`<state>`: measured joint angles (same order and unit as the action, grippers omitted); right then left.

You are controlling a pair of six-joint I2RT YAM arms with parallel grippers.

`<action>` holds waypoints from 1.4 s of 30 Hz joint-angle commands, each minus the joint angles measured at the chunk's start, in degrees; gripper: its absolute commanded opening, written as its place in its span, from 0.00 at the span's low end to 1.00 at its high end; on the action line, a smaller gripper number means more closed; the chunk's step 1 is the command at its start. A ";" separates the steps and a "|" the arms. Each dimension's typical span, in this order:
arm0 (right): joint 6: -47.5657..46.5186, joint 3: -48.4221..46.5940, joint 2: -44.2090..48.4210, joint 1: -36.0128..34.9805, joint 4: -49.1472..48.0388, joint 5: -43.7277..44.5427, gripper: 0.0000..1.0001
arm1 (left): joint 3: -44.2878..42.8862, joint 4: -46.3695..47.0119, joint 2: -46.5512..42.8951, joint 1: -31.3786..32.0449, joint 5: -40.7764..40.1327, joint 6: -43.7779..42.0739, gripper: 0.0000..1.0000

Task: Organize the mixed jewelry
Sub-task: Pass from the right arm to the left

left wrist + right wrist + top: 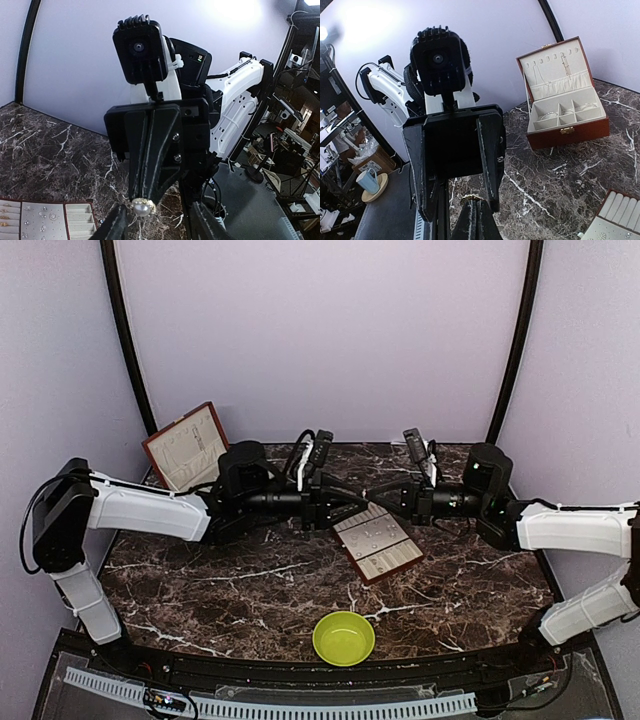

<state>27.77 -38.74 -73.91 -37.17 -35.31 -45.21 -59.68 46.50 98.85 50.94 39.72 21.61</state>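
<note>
Pearl-and-gold jewelry piece [141, 207] is pinched in the closed right jaws, mid-air above the padded tray [380, 545] at the counter's [220, 590] centre. The left jaws stand open either side of it. An open jewelry box [186, 445] sits at the far-left corner and a green bowl [344, 637] by the near edge.

Top view: lit evenly and softly from above; shadows on the dark table [250, 590] are kept faint. Wrist views: right wall [240, 10] and left wall [355, 22] are blown out high up by glare; edges are bent by wide lens; pearl [141, 207] is rendered sharp.
</note>
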 commanded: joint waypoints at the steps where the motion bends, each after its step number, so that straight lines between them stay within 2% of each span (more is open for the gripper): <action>1: 0.23 -1.67 0.36 -0.71 0.13 -2.69 0.00 | -2.00 0.00 0.08 0.38 1.82 -0.47 0.43; 9: 0.64 -1.78 0.26 -0.71 0.23 -4.23 0.00 | -2.44 0.76 0.76 0.72 2.28 0.31 0.30; 23: 0.67 -1.07 0.70 -0.72 0.24 -2.89 0.00 | -2.02 2.30 0.82 1.00 2.87 1.49 0.14; 31: 0.78 -0.40 0.95 -0.71 0.23 -0.92 0.00 | -1.58 2.65 0.57 0.99 3.07 1.77 0.10; 36: 0.71 0.16 1.39 -0.71 0.49 2.13 0.00 | -0.65 1.41 -0.65 0.99 -0.57 1.47 0.10; 42: 0.74 2.41 2.46 0.04 0.18 6.87 0.15 | -0.72 -4.49 -2.32 0.93 -7.36 -0.38 0.10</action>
<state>27.64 -37.91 -73.06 -37.52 -33.80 -43.94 -60.73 45.39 99.68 51.35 36.91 23.31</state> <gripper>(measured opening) 0.103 0.161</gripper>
